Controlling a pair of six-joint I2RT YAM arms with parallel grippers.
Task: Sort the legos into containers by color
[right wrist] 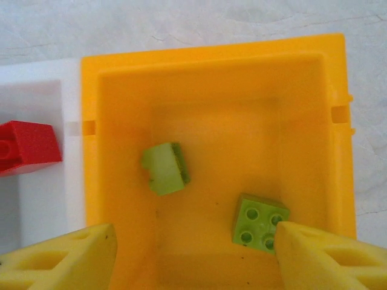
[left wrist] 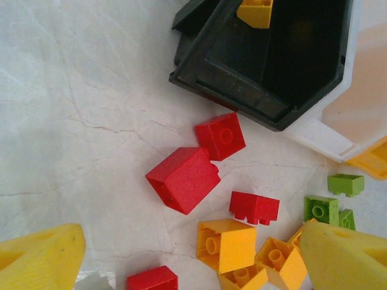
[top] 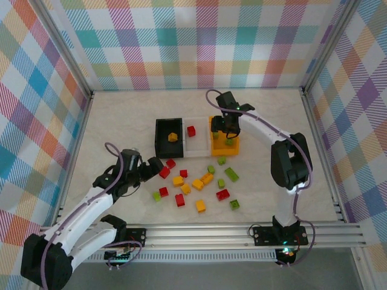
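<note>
Several loose legos lie on the table: red [top: 179,200], yellow-orange [top: 200,206] and lime green [top: 231,174]. The containers stand in a row: black bin [top: 158,138] with a yellow brick [top: 172,137], white bin [top: 195,150] with a red brick [top: 191,130], orange bin [top: 225,151]. My left gripper [left wrist: 193,266] is open, low over the left of the pile. A red brick [left wrist: 183,179] and a yellow brick [left wrist: 225,244] lie ahead of its fingers [left wrist: 42,257]. My right gripper [right wrist: 193,260] is open over the orange bin [right wrist: 205,51]. Two green bricks are inside, one tilted and blurred [right wrist: 166,168], one flat [right wrist: 260,222].
In the left wrist view the black bin [left wrist: 242,84] lies beyond the red bricks, with green bricks [left wrist: 321,209] to the right. The white bin [right wrist: 36,84] adjoins the orange one and holds a red brick [right wrist: 27,148]. Checked walls surround the table.
</note>
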